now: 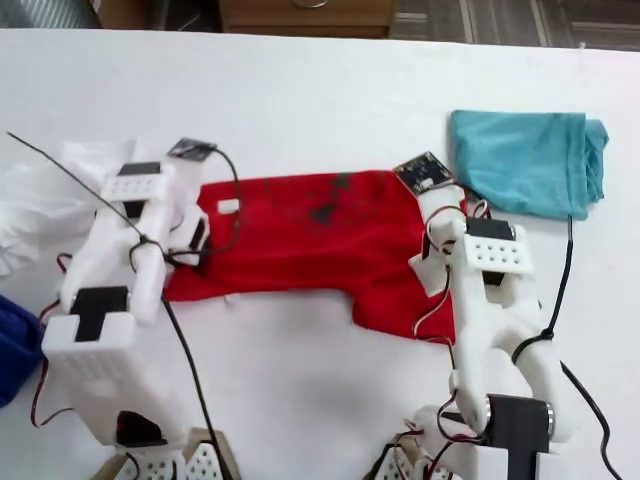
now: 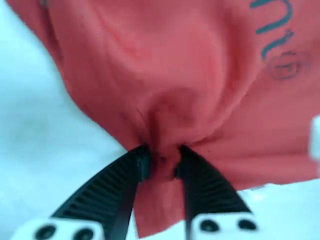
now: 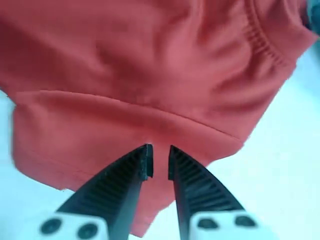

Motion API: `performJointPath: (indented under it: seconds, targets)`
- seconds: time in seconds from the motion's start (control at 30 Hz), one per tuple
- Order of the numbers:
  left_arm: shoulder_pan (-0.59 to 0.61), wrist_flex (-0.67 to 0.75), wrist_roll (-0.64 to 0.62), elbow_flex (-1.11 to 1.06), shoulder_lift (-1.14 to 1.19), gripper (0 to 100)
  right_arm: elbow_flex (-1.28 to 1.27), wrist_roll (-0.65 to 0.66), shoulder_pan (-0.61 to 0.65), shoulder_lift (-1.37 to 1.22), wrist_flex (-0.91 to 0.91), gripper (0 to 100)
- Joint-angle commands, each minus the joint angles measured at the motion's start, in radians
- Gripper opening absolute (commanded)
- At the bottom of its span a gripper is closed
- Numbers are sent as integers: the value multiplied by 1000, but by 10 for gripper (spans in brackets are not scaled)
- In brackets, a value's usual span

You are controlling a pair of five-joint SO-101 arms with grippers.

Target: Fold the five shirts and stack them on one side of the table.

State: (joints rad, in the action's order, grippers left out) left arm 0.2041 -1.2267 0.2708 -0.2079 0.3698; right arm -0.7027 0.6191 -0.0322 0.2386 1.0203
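Note:
A red shirt [image 1: 300, 240] lies spread across the middle of the white table [image 1: 300, 80]. At its left edge, my left gripper [image 2: 161, 165] is shut on a bunched pucker of the red shirt [image 2: 200, 75]. My right gripper [image 3: 159, 161] is at the shirt's right side, near the sleeve. Its jaws are almost together, with a thin strip of the red shirt [image 3: 125, 65] between the tips. A folded teal shirt [image 1: 525, 160] rests at the far right of the table.
A crumpled white shirt [image 1: 40, 200] lies at the left edge, and a blue shirt [image 1: 12, 345] pokes in below it. Cables trail from both arms over the table. Bare tabletop stretches along the far side and in front of the red shirt.

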Motion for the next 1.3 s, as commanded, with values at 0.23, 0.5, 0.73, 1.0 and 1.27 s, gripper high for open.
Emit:
performJointPath:
  seconds: [0.23, 0.5, 0.73, 1.0, 1.27]
  targets:
    - [-51, -158, 8, 185, -114, 46, -2, 11, -7, 50, -33, 63]
    - [-20, -184, 61, 231, -72, 199, -5, 8, -7, 50, -28, 63]
    - [8, -256, 58, 314, -126, 199, -2, 9, 41, 61, 51, 117]
    - [-55, -204, 55, 326, -57, 199, -32, 40, 222, 117, 162, 126]
    - [-57, -49, 57, 248, 64, 199, -218, 117, 314, 294, 186, 130]
